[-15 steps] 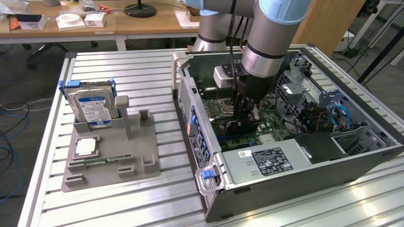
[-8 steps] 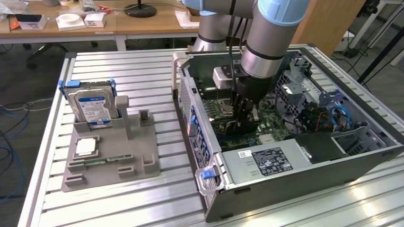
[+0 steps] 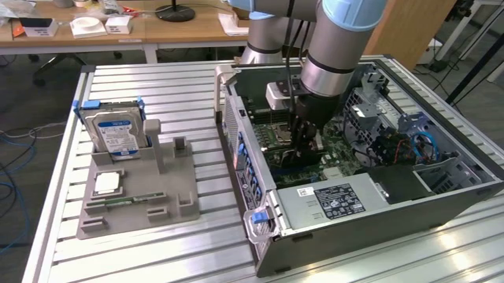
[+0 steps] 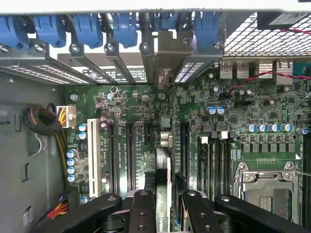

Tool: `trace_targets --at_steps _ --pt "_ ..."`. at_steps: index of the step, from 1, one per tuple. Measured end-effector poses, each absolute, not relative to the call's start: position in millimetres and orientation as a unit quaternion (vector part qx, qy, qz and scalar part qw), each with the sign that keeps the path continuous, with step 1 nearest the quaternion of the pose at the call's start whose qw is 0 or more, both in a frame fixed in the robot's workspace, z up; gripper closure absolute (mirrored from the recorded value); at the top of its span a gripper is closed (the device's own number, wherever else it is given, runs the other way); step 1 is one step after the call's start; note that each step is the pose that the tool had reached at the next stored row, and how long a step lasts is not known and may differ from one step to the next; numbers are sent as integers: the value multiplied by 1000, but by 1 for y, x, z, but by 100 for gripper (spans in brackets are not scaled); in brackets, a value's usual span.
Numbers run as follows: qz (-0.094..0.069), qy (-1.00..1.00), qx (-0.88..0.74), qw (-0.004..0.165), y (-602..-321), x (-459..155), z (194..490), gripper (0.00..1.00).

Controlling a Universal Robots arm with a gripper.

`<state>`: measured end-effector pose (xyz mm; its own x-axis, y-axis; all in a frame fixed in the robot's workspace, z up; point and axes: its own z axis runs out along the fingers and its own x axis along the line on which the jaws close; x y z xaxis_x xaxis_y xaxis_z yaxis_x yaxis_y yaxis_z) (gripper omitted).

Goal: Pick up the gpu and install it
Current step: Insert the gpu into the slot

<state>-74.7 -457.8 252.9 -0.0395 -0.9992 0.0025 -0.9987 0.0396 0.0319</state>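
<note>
I see a ribbed silver aluminium bench (image 3: 181, 76). On it, toward the exterior view's left, rests a grey plastic parts holder (image 3: 169, 200); toward the right, just beside it, lies an open dark metal computer case (image 3: 441, 197).

The gpu (image 4: 165, 145) is seen edge-on as a thin dark card, held upright above the green motherboard's expansion slots. Its metal bracket end is set against the rear slot openings, beneath the blue latches of the case.
</note>
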Motion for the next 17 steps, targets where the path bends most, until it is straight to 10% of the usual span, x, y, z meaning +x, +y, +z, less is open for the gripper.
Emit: trace_targets --at_steps 17 --pt "-9 -721 693 11 -454 -75 250 74"
